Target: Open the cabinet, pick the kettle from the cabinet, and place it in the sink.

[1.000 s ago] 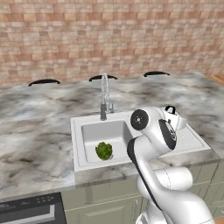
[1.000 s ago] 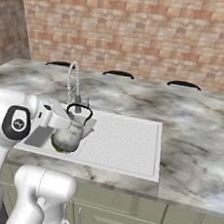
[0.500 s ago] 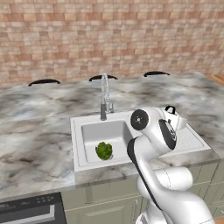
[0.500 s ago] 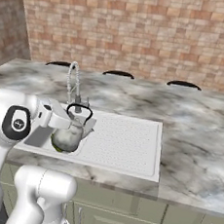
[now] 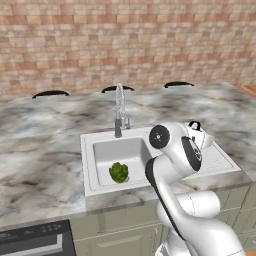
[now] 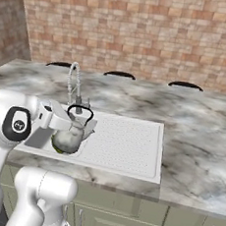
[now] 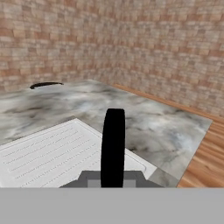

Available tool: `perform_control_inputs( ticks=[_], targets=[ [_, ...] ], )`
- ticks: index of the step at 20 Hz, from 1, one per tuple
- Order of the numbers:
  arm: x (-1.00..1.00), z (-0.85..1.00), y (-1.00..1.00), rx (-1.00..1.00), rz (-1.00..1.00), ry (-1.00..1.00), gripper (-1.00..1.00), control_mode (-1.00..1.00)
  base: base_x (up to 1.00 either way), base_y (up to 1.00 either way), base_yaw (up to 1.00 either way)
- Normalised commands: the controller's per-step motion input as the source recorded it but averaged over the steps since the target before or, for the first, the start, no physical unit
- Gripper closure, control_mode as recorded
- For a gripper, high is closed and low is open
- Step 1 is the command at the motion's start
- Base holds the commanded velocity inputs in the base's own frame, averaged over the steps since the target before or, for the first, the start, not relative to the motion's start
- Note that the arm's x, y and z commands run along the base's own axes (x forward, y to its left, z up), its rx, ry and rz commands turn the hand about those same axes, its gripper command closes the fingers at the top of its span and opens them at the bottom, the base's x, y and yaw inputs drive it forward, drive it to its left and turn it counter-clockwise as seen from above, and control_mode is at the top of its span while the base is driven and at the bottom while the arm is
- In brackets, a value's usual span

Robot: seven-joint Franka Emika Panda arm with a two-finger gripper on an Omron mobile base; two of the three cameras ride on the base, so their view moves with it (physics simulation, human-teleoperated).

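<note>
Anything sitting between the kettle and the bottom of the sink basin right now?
Yes. In the right base view the kettle hangs over the sink basin, with a green leafy vegetable lying on the basin floor, seen clearly in the left base view.

Even, flat rendered light, faint soft shadows, sharp throughout, no glare.

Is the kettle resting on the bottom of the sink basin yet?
No. In the right base view the kettle hangs from the gripper by its handle, above the sink.
</note>
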Motion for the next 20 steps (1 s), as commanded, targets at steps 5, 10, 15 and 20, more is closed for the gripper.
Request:
perform_control_inputs(
  ticks=[5,10,15,20],
  targets=[
    [0.00,0.00,0.00,0.00,0.00,0.00,1.00,-1.00,0.00,0.00,0.00],
    [0.00,0.00,0.02,-0.01,0.00,0.00,1.00,-1.00,0.00,0.00,0.00],
    [0.14,0.02,0.12,-0.09,0.00,0.00,1.00,-1.00,0.00,0.00,0.00],
    [0.18,0.06,0.22,-0.09,0.00,0.00,1.00,-1.00,0.00,0.00,0.00]
  ],
)
